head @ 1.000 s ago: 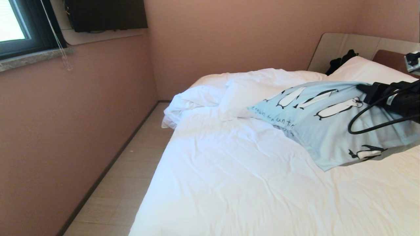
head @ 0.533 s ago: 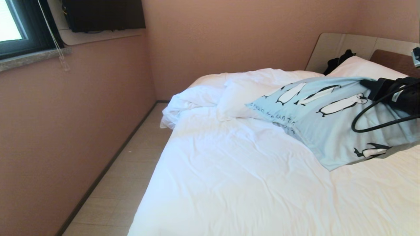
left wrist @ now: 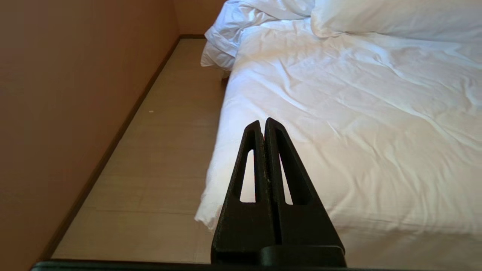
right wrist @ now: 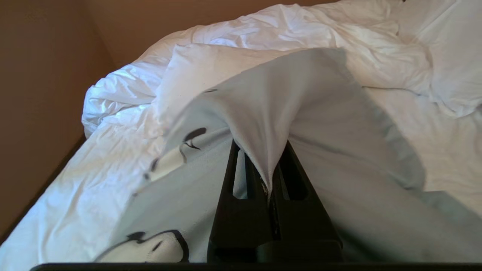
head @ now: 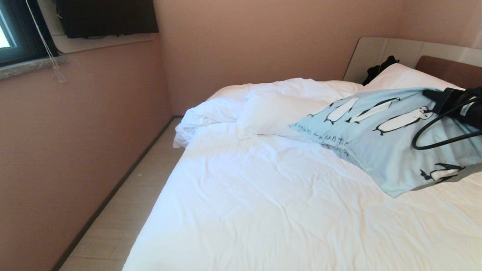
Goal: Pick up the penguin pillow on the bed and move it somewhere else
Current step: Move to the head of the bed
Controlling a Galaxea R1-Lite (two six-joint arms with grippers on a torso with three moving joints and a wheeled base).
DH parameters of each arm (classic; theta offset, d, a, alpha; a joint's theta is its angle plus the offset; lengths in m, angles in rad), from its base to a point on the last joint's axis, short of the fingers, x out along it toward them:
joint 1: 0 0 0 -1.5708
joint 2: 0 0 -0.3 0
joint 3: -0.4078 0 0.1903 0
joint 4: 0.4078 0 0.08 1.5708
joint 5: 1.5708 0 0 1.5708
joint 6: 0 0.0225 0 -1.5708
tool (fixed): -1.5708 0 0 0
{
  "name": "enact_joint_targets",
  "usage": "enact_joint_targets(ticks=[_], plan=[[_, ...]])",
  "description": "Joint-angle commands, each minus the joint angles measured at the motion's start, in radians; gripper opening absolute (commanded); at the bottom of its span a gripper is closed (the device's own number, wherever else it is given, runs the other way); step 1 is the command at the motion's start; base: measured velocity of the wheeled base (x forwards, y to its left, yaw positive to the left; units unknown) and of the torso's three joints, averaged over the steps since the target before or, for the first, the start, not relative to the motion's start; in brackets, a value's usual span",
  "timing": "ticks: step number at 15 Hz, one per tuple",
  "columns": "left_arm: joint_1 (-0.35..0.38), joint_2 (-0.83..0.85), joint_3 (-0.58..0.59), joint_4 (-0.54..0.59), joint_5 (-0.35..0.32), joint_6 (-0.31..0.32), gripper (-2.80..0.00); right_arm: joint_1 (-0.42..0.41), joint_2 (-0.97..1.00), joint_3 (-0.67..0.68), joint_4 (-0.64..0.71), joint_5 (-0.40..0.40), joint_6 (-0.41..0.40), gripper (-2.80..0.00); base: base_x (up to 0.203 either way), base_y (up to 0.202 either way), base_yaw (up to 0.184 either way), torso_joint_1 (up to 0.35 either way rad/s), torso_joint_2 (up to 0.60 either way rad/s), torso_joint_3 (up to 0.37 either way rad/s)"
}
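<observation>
Now the right gripper (right wrist: 269,180), reaching over the bed (head: 263,210), is clamped on the pale blue penguin pillow (head: 380,139), which hangs creased; the left gripper (left wrist: 263,126) is closed, empty.

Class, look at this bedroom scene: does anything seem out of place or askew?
Yes. The penguin pillow hangs tilted over the bed, pinched by a fold in the right gripper. The duvet is bunched, spilling over the bed's edge.
</observation>
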Motion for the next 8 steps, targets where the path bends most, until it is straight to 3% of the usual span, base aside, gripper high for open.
enact_joint_targets(ticks=[1, 4, 8], plan=[[0.000, 0.000, 0.000, 0.000, 0.000, 0.000, -2.80, -0.030, 0.001, -0.007, -0.003, 0.035, 0.002, -2.80, 0.000, -0.193, 0.005, 0.002, 0.00, 0.002], [0.000, 0.001, 0.000, 0.000, 0.000, 0.000, -2.80, -0.082, 0.002, -0.019, -0.003, 0.084, 0.023, -2.80, 0.000, -0.196, -0.002, 0.003, 0.00, 0.002], [0.000, 0.001, 0.000, 0.000, 0.000, 0.000, -2.80, -0.195, 0.002, -0.033, -0.006, 0.216, 0.060, -2.80, 0.000, -0.193, 0.001, 0.002, 0.00, 0.001]])
